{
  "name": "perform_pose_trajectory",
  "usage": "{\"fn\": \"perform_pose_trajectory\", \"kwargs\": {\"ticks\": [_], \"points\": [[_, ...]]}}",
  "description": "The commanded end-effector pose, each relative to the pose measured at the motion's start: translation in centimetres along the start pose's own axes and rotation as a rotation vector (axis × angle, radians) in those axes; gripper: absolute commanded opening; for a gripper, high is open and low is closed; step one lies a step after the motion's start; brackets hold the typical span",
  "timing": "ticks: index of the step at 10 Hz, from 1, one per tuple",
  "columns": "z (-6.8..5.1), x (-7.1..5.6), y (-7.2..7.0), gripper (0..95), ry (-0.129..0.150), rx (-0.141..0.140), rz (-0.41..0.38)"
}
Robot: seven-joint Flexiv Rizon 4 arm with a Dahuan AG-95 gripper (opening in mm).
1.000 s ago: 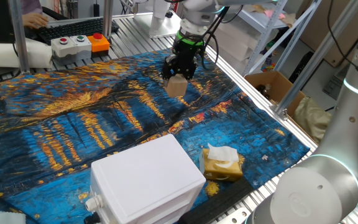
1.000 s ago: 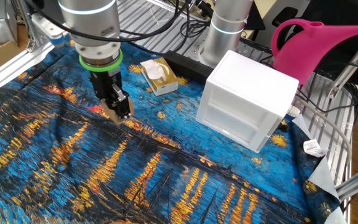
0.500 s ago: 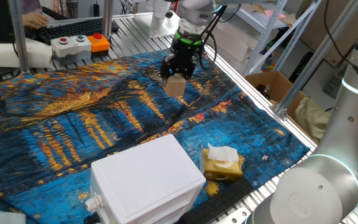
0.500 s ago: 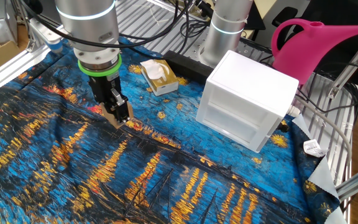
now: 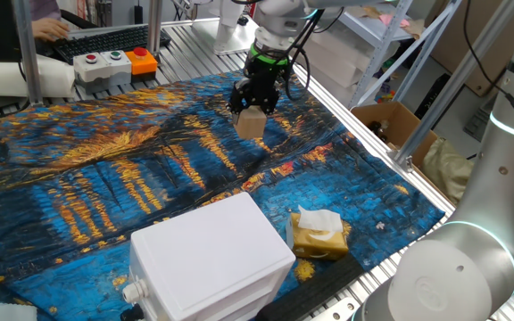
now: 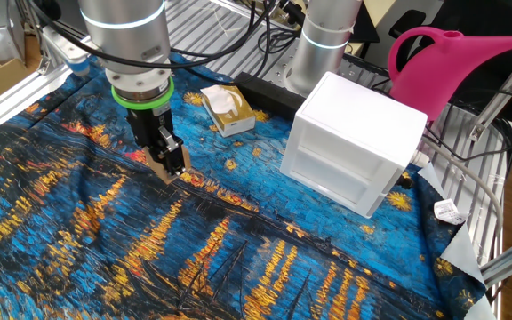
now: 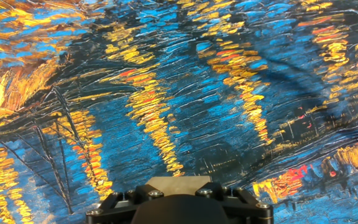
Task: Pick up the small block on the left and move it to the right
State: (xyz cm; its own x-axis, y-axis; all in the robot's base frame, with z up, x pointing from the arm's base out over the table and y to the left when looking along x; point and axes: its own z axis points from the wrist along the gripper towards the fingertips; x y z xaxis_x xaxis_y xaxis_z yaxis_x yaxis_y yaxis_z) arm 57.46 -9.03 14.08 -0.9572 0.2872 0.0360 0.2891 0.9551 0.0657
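The small block [image 5: 252, 124] is a plain tan cube held between my gripper's fingers, well above the blue and orange painted cloth [image 5: 105, 178]. My gripper [image 5: 254, 109] is shut on it, at the far side of the cloth in one fixed view. In the other fixed view the gripper [image 6: 169, 162] holds the small block [image 6: 166, 172] well above the cloth, left of the tissue packet. In the hand view the block's top face [image 7: 179, 184] shows at the bottom edge between the black fingers [image 7: 120, 202].
A large white plastic box [image 5: 208, 259] stands near the cloth's front edge, also in the other fixed view [image 6: 354, 142]. A yellow-brown packet with white tissue [image 5: 318, 232] lies beside it. A pink watering can [image 6: 469, 67] and a button panel [image 5: 114, 62] stand off the cloth.
The gripper with the block has shifted a little over the cloth since one second ago. It has barely moved in the last half second.
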Motion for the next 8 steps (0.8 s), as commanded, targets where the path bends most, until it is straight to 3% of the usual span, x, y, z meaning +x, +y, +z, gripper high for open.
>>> {"fn": "perform_pose_trajectory", "kwargs": {"ticks": [1,8], "points": [[0.00,0.00,-0.02,0.0,0.003,0.002,-0.002],[0.00,0.00,-0.02,0.0,0.009,0.021,-0.010]]}}
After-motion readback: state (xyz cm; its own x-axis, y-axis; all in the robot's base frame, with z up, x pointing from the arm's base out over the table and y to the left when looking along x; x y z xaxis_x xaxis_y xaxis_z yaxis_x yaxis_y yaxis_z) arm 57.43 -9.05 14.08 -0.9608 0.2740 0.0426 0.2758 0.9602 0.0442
